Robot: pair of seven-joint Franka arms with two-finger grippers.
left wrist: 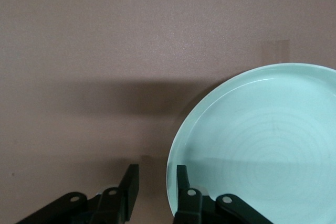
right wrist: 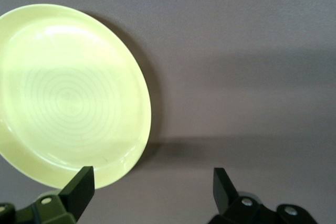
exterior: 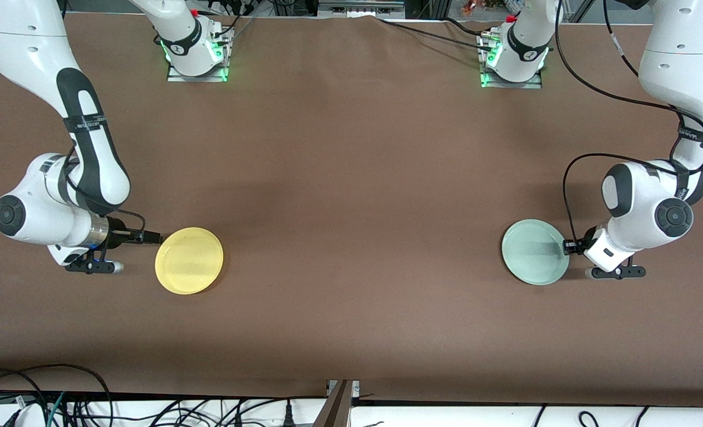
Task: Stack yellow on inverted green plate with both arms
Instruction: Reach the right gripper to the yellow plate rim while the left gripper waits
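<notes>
A: Claw first, the left claw [left wrist: 157,187]: its fingers stand a little apart, one over the inside of the green plate [exterior: 534,252], the other outside the rim, so the rim sits between them. No firm pinch shows, so I would not call it a grip.

B: And the plate itself?

A: Flat on the worktop [exterior: 351,178], right way up, hollow side showing, at the left arm's end. The claw is low at the plate's edge.

B: What about the right claw [right wrist: 152,187]?

A: Wide apart and holding nothing. It hangs a little higher up, right at the edge of the yellow plate [exterior: 189,260], with one finger over the rim and the other over bare worktop. That plate also lies flat and upright, at the right arm's end, well apart from the green one.

B: So how far along are we?

A: Barely begun, I'd judge. Both arms are at their plates, but the green one is not yet turned over, nothing is lifted, and no stacking is done. Gripping, flipping, carrying and placing are all left
</notes>
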